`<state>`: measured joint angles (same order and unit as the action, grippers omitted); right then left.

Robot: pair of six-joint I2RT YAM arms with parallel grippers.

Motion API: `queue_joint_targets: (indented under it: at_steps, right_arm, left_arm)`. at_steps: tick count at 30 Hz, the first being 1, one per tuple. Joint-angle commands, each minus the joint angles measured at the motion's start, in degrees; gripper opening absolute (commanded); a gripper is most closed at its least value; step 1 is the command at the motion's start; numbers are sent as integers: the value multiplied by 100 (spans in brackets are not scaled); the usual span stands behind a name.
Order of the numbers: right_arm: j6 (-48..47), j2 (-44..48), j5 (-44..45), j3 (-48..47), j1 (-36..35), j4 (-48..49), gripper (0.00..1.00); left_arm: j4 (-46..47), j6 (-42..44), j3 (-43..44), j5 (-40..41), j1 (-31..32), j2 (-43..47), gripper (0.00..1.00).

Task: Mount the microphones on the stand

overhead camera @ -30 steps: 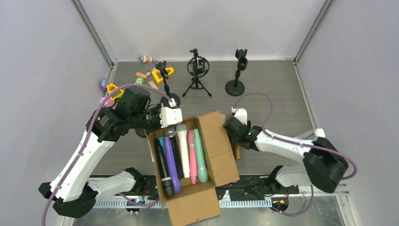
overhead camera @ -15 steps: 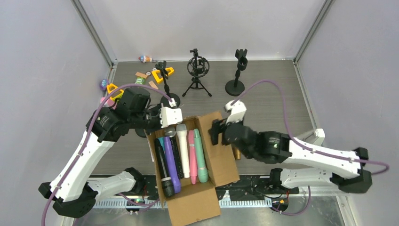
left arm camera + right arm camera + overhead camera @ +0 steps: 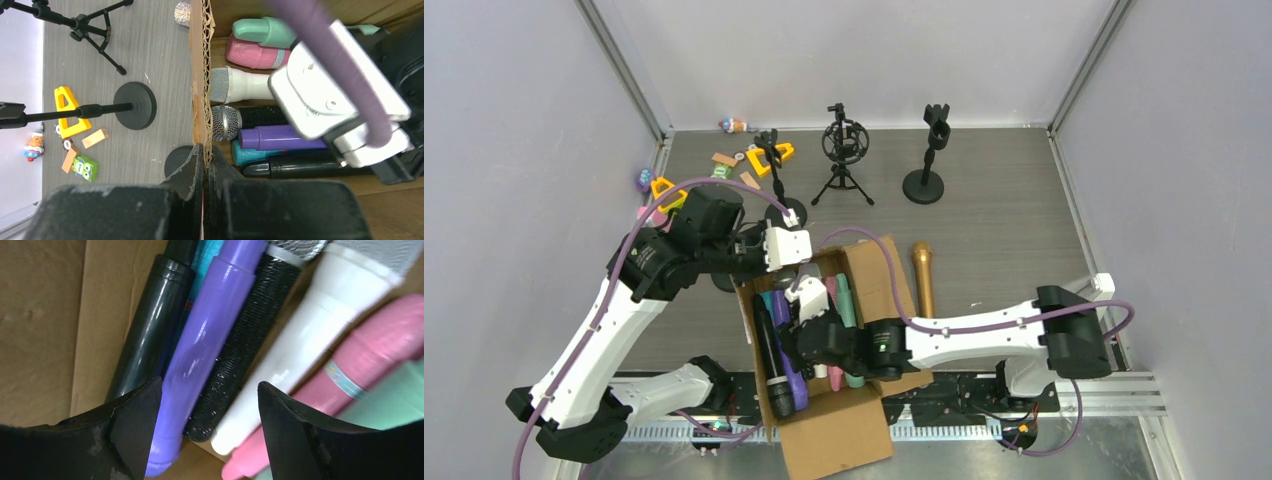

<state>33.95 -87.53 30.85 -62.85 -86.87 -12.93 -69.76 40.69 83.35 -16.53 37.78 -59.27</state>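
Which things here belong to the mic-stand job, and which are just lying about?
Job: coloured stick microphones in the open cardboard box; gold microphone on the grey table; black round-base stand at back right; black tripod stand; black round-base stand by the box.
Lying about: yellow triangular toys; tan wooden blocks; green monster toy; small figurine by the back wall.

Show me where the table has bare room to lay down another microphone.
Bare table lies right of the gold microphone, out to its right edge, and between that microphone and the round-base stand. Crowded: the far-left corner with toys, the tripod stand, and the cardboard box, full of microphones.
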Motion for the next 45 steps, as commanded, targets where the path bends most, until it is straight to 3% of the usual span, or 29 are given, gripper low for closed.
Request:
queue_joint_targets:
  at_steps: [1,12,15,19,23,31,34,38,41,45]
  right_arm:
    - [-6,-381,-238,12,72,1142,75]
    - [392,-1170,-222,-243,286,853,63]
    - [377,-1066,-163,-264,287,724,47]
    - [279,-437,47,-158,285,498,23]
    - [147,608,228,-54,285,113,10]
    - [47,2767,1288,343,491,-1393,5]
    - [126,3431,1404,794,1269,-2154,5]
    - [-350,4009,1016,1371,2851,-2376,5]
    - [-661,3718,504,1695,4022,-2181,5]
    - [-863,2916,68,1968,4802,-1491,5]
  left_arm:
    - [-351,-151,269,-323,54,54,0]
    - [-441,-136,433,-418,69,42,0]
    - [-459,-125,413,-406,63,57,0]
    - [-457,-65,319,-372,67,95,0]
    - [-458,-43,296,-342,69,99,0]
    - [-451,7,200,-272,65,112,0]
    - [-467,18,216,-264,63,95,0]
    - [-486,12,221,-285,70,97,0]
    - [-466,1,234,-294,64,97,0]
    - [-494,-23,300,-304,67,67,0]
